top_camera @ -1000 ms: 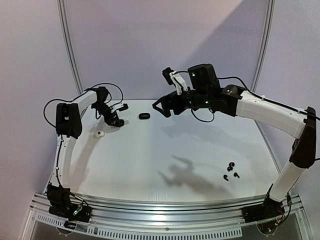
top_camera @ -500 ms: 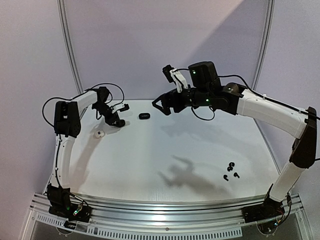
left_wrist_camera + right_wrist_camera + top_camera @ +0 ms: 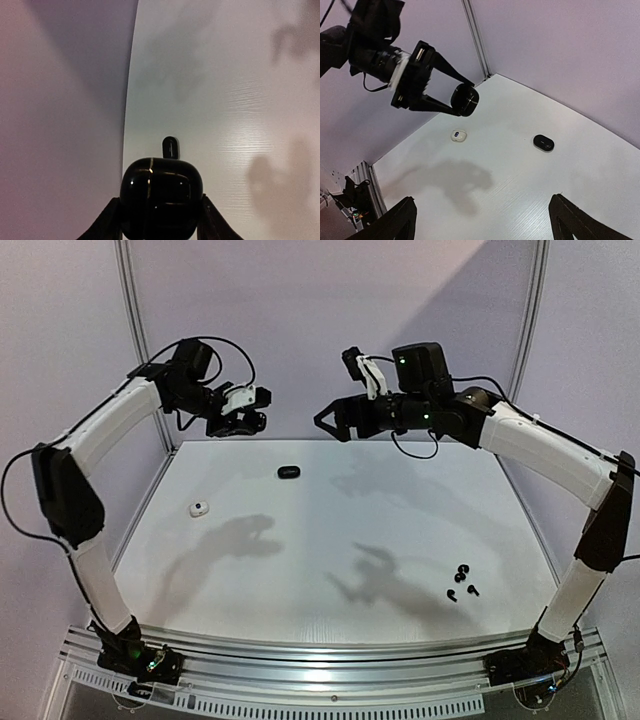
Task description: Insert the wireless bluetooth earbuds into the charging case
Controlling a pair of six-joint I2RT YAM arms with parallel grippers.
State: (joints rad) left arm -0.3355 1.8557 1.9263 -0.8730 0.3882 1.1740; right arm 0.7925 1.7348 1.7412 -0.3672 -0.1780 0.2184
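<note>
My left gripper [image 3: 252, 422] hangs high over the table's far left, shut on a glossy black charging case [image 3: 161, 197], which the right wrist view shows as a round black body [image 3: 465, 99] between the fingers. The small black earbuds [image 3: 461, 583] lie in a cluster on the table near the front right, far from both grippers. My right gripper [image 3: 327, 424] is raised over the far middle, facing the left one, with its jaws wide open and empty; its fingertips [image 3: 395, 222] frame bare table.
A second black oval case [image 3: 288, 472] lies on the table at the far middle, showing beyond the held case [image 3: 170, 147]. A small white case [image 3: 199, 508] rests at the left. The enclosure's wall and post [image 3: 135, 330] stand close behind the left arm.
The left arm has lifted from table level at the far left to well above it, with the black case in its gripper. The right gripper rose a little.
</note>
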